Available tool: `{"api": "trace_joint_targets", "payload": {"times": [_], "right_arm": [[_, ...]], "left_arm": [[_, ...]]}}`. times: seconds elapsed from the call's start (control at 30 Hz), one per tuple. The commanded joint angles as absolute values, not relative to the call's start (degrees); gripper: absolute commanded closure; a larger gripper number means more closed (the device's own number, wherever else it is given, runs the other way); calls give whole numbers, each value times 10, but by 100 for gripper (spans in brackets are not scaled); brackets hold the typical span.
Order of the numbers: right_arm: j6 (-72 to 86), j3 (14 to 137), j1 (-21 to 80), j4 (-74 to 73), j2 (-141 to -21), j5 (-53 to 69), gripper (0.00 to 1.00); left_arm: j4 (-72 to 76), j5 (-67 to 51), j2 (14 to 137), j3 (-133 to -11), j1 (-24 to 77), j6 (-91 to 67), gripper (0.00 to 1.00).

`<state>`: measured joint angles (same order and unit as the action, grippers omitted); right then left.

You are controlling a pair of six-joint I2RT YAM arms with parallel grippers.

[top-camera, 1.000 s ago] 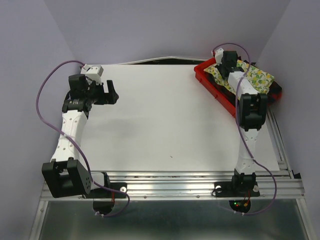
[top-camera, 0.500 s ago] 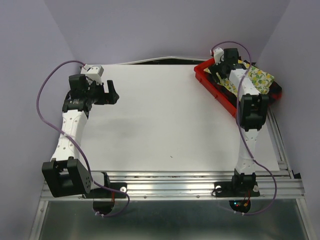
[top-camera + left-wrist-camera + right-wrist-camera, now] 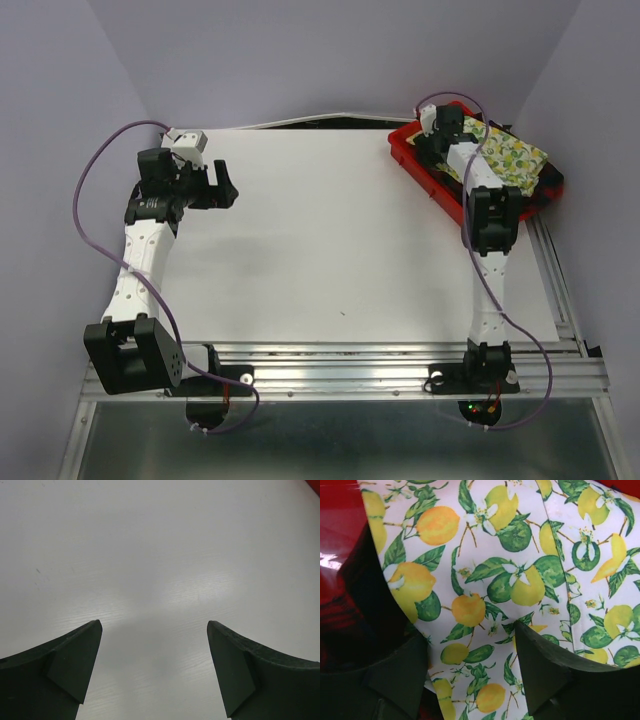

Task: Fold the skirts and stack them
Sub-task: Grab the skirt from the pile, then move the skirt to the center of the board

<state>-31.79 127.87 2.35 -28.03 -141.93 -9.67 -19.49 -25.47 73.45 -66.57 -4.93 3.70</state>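
The cream-yellow skirt with lemon and leaf print (image 3: 515, 158) lies in the red tray (image 3: 405, 150) at the back right. Under it a dark red-and-black plaid skirt (image 3: 337, 617) shows at the cloth's left edge. My right gripper (image 3: 436, 138) points down at the tray's far-left end. In the right wrist view its fingers stand apart (image 3: 469, 630) right over the lemon skirt (image 3: 485, 580), with the cloth's edge between them and nothing pinched. My left gripper (image 3: 232, 185) hovers open over bare white table (image 3: 154, 623), far from both skirts.
The tray's red wall (image 3: 340, 510) rises just left of the right gripper. Purple walls close in the table (image 3: 330, 230) on three sides. A metal rail (image 3: 350, 375) with both arm bases runs along the near edge.
My right gripper went from shut to open and shifted a little left and down over the lemon skirt. The left arm has not moved.
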Motion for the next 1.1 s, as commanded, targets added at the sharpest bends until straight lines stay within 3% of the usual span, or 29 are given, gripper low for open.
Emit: {"api": "trace_joint_targets", "payload": {"times": [0.0,0.07,0.13,0.17,0.3,0.73,1.07], "right_arm": [[-323,1318,27,-232,-1436,-157,36],[-312,1323,27,-232,-1433,-164,54],[-305,1311,27,-230,-1417,-157,65],[-300,1304,27,-224,-1405,-151,77],[-301,1295,27,-222,-1354,-150,99],[-277,1292,22,-192,-1163,-99,99],[-202,1269,117,-301,-1004,204,99]], "left_arm": [[-177,-264,731,-668,-49,39,1],[-178,-264,732,-670,-49,37,1],[-178,-264,731,-670,-48,37,1],[-178,-264,730,-670,-49,37,1],[-178,-261,722,-667,-49,39,1],[-171,-275,701,-659,-53,37,2],[-169,-368,720,-714,-99,43,2]]}}
